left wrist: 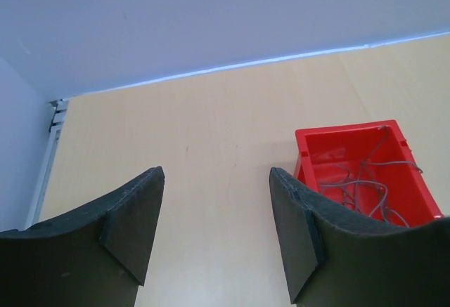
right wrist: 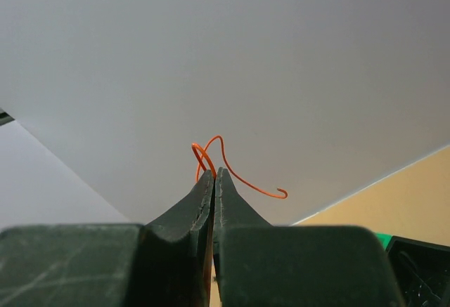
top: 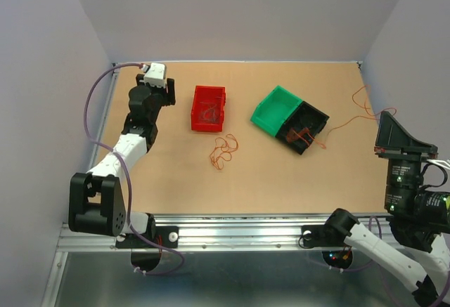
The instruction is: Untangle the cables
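Note:
My right gripper (right wrist: 214, 173) is shut on a thin orange wire (right wrist: 232, 170), whose loop and hooked end stick out past the fingertips. In the top view the right gripper (top: 385, 116) is raised at the right edge, and the orange wire (top: 351, 116) runs from it down to a small tangle of cables (top: 304, 137) in the black bin (top: 306, 126). A loose orange-red wire bunch (top: 223, 151) lies on the table. My left gripper (left wrist: 214, 180) is open and empty, just left of the red bin (left wrist: 362, 173), which holds thin grey-looking wires.
A green bin (top: 275, 110) touches the black bin at its left. The red bin (top: 209, 107) stands mid-table, with wires inside. Grey walls close in the table at back and sides. A metal rail (top: 232, 233) runs along the near edge.

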